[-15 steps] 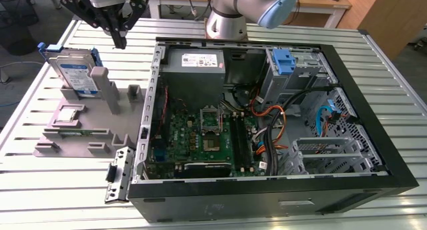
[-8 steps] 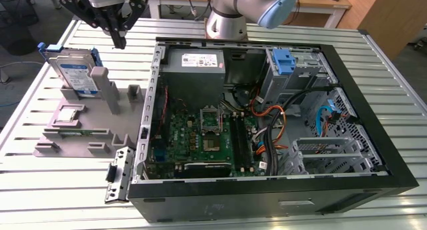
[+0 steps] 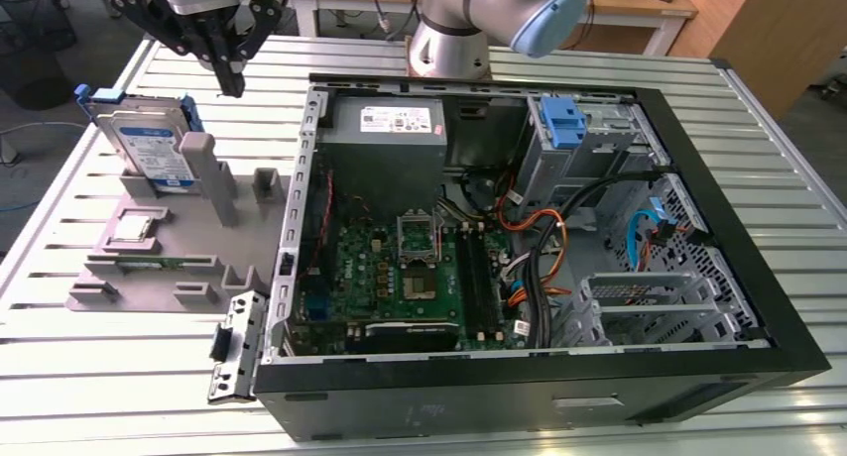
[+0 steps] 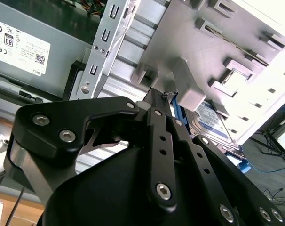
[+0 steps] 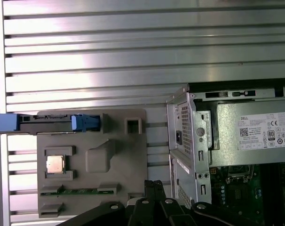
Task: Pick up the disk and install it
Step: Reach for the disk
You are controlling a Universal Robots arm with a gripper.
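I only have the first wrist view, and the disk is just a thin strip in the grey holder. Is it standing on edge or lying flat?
Observer: It is standing on edge. In the exterior view the disk is upright in the grey holder, with its labelled face showing.
Operator: Is the gripper touching it?
Observer: No. In the exterior view the gripper hangs in the air to the exterior view's right of the disk, with a gap between them.
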